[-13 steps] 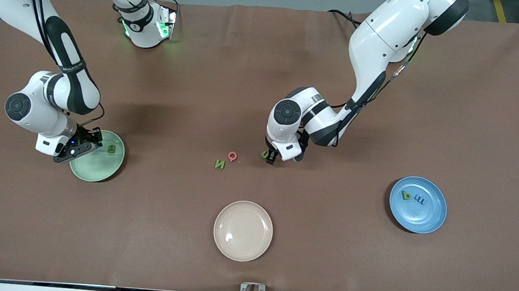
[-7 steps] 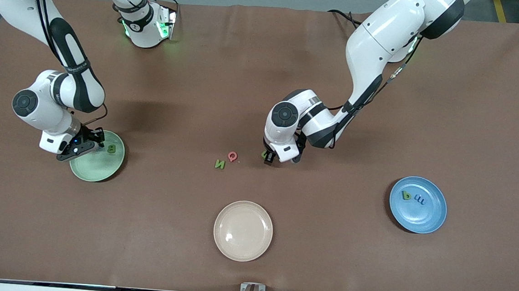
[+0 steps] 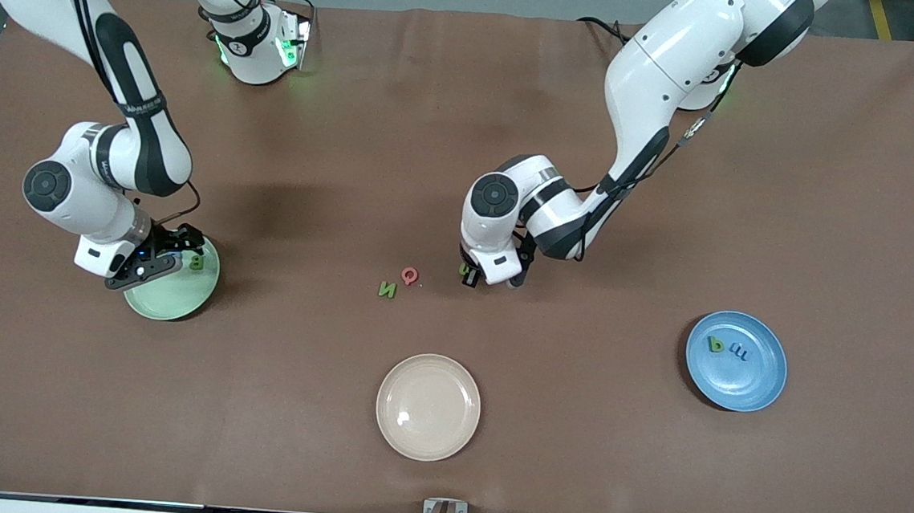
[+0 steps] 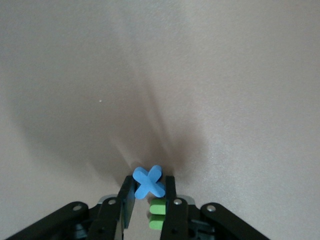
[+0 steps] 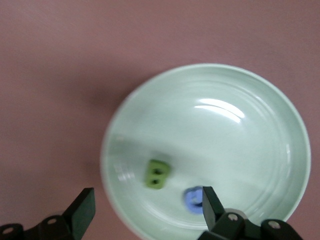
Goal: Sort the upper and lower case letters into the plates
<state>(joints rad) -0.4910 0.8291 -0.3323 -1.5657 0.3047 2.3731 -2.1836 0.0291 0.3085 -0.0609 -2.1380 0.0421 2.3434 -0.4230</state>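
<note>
Beside the pink Q (image 3: 410, 275) and green N (image 3: 387, 289), both unsorted, the left gripper (image 4: 149, 200) pinches the blue x (image 4: 149, 181) by the green u (image 4: 157, 217); the wide-open, empty right gripper (image 5: 145, 207) hangs over the mint plate (image 5: 280, 125), holding B (image 5: 157, 174) and G (image 5: 194, 199), while the blue plate (image 3: 761, 390) holds p (image 3: 715, 344) and m (image 3: 738, 353).

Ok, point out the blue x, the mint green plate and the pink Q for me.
blue x (image 4: 149, 182): left wrist view, where its strokes cross.
mint green plate (image 5: 250, 145): right wrist view, bare inner floor.
pink Q (image 3: 410, 275): front view, on its ring.
</note>
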